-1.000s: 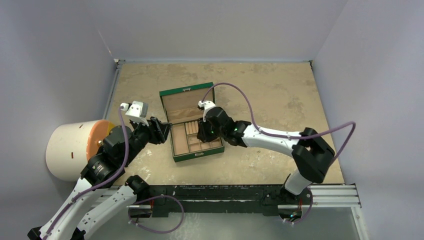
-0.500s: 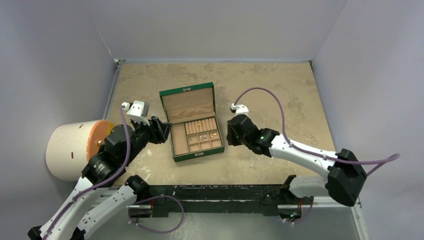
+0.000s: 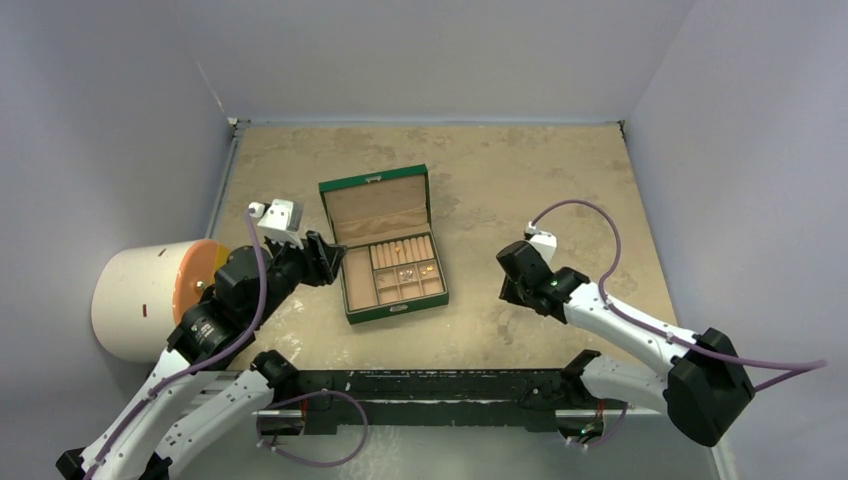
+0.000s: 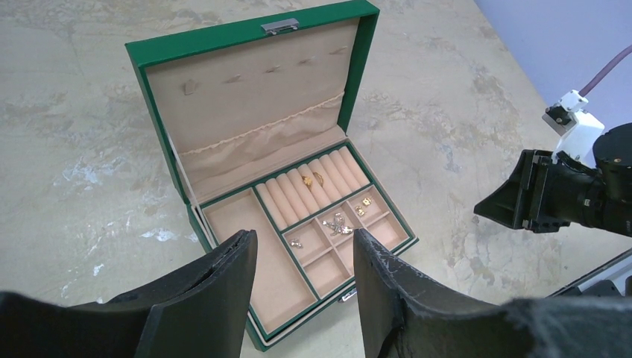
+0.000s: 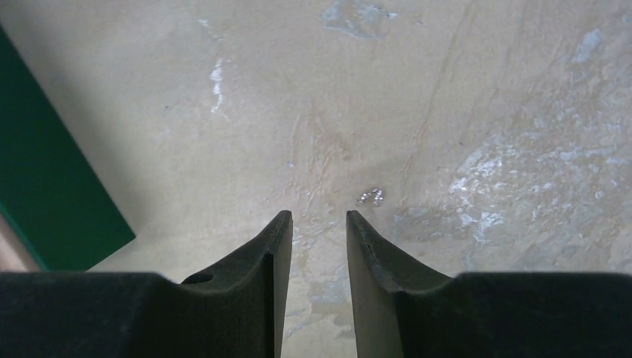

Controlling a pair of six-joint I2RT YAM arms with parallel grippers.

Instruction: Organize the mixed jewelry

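Left gripper [image 4: 303, 239]: jaws apart, empty, at green box's [image 4: 216, 35] left side.
Jewelry [image 4: 337, 222]: gold and silver pieces in box compartments.
Stray silvery piece [image 5: 370, 196]: on table [image 5: 462, 82], right of box.
Right gripper [image 5: 317, 218]: slightly parted, empty, just short of stray piece.

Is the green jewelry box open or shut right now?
Open: the green jewelry box has its lid tilted back, exposing tan compartments holding small jewelry pieces.
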